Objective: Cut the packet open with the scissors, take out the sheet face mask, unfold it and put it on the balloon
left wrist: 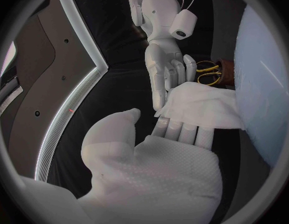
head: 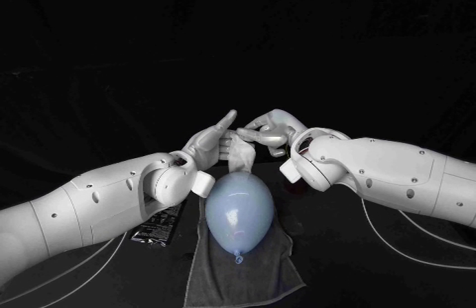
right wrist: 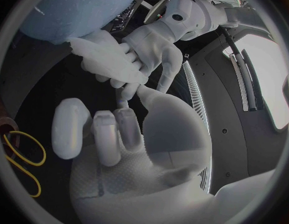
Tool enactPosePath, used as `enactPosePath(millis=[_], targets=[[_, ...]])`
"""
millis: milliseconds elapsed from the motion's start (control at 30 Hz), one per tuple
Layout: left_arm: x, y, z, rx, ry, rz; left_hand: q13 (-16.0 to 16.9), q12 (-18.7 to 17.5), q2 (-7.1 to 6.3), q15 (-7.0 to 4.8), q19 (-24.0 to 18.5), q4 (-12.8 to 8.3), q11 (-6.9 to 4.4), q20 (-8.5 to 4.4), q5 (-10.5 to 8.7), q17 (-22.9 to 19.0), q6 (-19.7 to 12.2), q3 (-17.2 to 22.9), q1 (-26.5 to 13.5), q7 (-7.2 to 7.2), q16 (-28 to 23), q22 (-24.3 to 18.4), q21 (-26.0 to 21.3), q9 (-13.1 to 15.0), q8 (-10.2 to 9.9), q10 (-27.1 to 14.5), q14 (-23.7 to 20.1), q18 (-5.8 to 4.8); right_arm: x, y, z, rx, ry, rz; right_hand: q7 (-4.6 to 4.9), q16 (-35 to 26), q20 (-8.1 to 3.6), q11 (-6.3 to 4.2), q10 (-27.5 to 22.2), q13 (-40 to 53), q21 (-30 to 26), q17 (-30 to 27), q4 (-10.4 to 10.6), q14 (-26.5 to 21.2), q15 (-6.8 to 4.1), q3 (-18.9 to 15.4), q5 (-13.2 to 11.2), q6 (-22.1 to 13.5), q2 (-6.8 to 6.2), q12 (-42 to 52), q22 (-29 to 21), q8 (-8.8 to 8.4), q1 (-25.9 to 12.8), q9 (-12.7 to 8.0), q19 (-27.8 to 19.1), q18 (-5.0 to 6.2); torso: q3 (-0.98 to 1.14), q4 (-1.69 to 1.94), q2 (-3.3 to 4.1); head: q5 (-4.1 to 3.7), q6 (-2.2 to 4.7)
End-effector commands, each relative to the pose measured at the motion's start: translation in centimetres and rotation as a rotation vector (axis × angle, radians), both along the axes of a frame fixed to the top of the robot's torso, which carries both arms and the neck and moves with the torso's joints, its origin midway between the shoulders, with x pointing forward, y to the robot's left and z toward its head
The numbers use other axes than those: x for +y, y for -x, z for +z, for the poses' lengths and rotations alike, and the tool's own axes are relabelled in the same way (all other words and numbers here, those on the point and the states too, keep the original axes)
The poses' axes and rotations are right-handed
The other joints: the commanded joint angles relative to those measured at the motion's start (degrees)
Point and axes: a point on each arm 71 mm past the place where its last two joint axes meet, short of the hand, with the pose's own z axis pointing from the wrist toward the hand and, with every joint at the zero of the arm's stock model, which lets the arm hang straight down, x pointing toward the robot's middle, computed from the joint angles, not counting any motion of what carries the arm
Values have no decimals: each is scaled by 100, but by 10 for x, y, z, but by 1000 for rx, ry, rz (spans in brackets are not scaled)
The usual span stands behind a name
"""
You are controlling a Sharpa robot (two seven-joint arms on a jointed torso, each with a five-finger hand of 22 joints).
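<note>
**Together, both hands met at the mask above the balloon's far end**

Nearest the robot, a dark grey towel (head: 245,273) lay on the desk (head: 347,270). The pale blue balloon (head: 238,208) lay on it lengthwise, knot at 6 o'clock. At the balloon's 8 o'clock the black packet (head: 157,227) lay flat on the desk, partly under the left arm.

Farther out, at the balloon's 12 o'clock end, the white sheet face mask (head: 241,155) hung crumpled between the two hands, its lower edge touching the balloon. The left hand (head: 208,144) stood at 11 o'clock with its fingers (left wrist: 181,129) straight and close together under the mask and its thumb apart; I could not tell whether it gripped. The right hand (head: 269,133), at 1 o'clock, curled in and pinched the mask's top edge.

Yellow-handled scissors (left wrist: 209,72) stood in a brown jar near the right hand.
</note>
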Motion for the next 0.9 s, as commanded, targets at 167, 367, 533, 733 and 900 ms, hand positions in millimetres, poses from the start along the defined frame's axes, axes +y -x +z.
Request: enactPosePath(millis=[167,367,533,733,900], targets=[[0,0,2,12,30,0,4,27,17,1,81,-3,-8,-9,9,11,23,-61,-62,118,-8,18,29,-4,1,41,-8,124,-10,-3,11,-132,-68,-29,13,20,-11,-8,217,1094,31,1510,4,599,12,-78,10,16,21,5,1060,-43,26,-5,34,37,-2,-2,-4,-7,-9],[1,1,1,51,56,0,-1,4,42,9,199,-14,6,-12,10,11,-9,-108,75,134,-9,32,92,-14,-24,5,-9,194,-26,-6,15,-178,-128,-69,77,20,27,59,52,955,-275,1510,158,599,67,-430,7,-156,-98,-205,980,-185,-86,-49,-99,89,-2,-1,-4,-6,-15],[3,2,0,79,63,0,0,-2,57,13,296,-16,12,-14,11,11,-24,-127,291,141,-11,34,139,-20,-38,-14,-14,239,-37,-4,13,-171,-149,-72,107,20,57,86,10,932,-321,1510,273,599,96,-718,-17,-206,-182,-228,970,-232,-119,-53,-132,98,2,-3,-5,0,-37],[6,7,-2,116,71,-9,0,-3,107,14,376,-6,14,-25,10,11,-26,-161,324,143,-11,40,179,-22,-42,-21,-17,259,-48,7,9,-172,-171,-71,97,20,61,80,24,945,-263,1510,295,599,95,-775,-12,-157,-136,-201,985,-210,-72,-38,-112,89,8,-6,-11,-11,-62],[10,9,-5,139,69,-3,0,-4,125,15,401,-5,16,-28,10,10,-30,-173,329,144,-12,41,190,-23,-45,-26,-20,262,-56,16,1,-177,-182,-70,85,20,59,69,-33,886,-361,1510,250,599,87,-864,-5,-119,-53,-271,959,-199,141,-23,-152,110,11,-2,-12,-16,-81]])
